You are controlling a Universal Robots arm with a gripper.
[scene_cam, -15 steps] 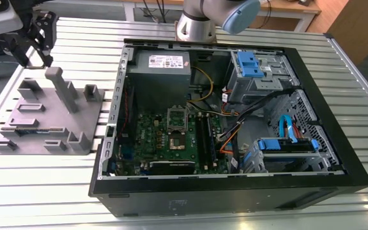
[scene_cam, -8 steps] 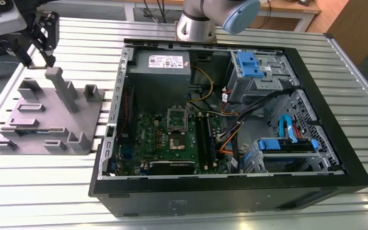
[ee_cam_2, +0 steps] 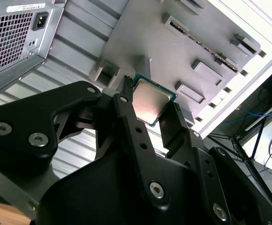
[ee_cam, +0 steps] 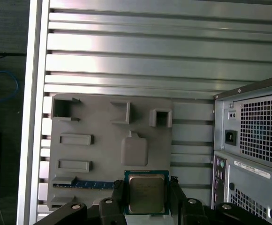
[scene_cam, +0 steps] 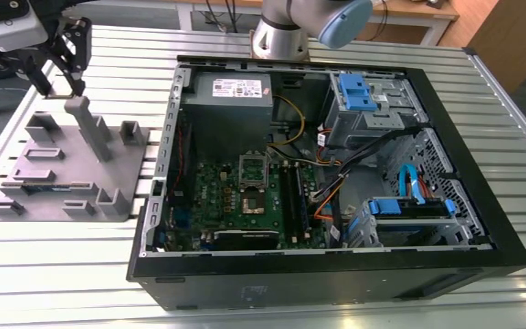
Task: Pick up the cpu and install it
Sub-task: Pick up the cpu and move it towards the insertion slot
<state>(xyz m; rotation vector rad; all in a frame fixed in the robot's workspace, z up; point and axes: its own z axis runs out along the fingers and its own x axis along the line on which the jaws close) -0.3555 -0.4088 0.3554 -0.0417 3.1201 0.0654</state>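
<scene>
Nearest to us, the black two-fingered tool (ee_cam_2: 149, 96) is closed on the cpu (ee_cam: 146, 193), a small flat square chip with a silvery metal lid and a green rim. It is held above the grey plastic block (ee_cam: 103, 150) with posts, near the edge of the slatted aluminium bench (ee_cam: 126, 51). We judge the chip to be light, stiff and fragile underneath, so its opposite edges are the right hold.

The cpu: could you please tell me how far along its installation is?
Done: the cpu is picked up, clamped in the gripper. In hand: it hangs above the grey block, outside the computer case. Left: it is not yet in the socket on the green board, which looks empty.
</scene>
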